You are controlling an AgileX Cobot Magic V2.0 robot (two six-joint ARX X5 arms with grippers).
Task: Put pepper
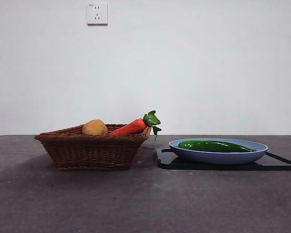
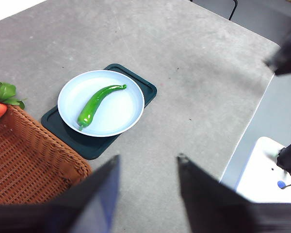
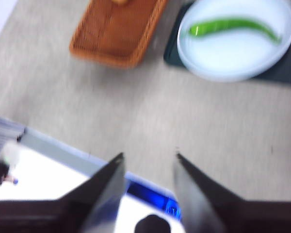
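Pepper lying alone on plate over dark tray, at 3 o'clock from basket holding carrot. Left hand and right hand both open, empty, high above table. Placement seemingly done; next, likely just waiting clear.

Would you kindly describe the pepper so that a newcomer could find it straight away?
Beside the brown woven wicker basket sits a dark green rectangular tray carrying a round pale blue plate. Alone on that plate lies the long, slim, glossy green pepper, tapering to a point, unlike the red-orange carrot in the basket.
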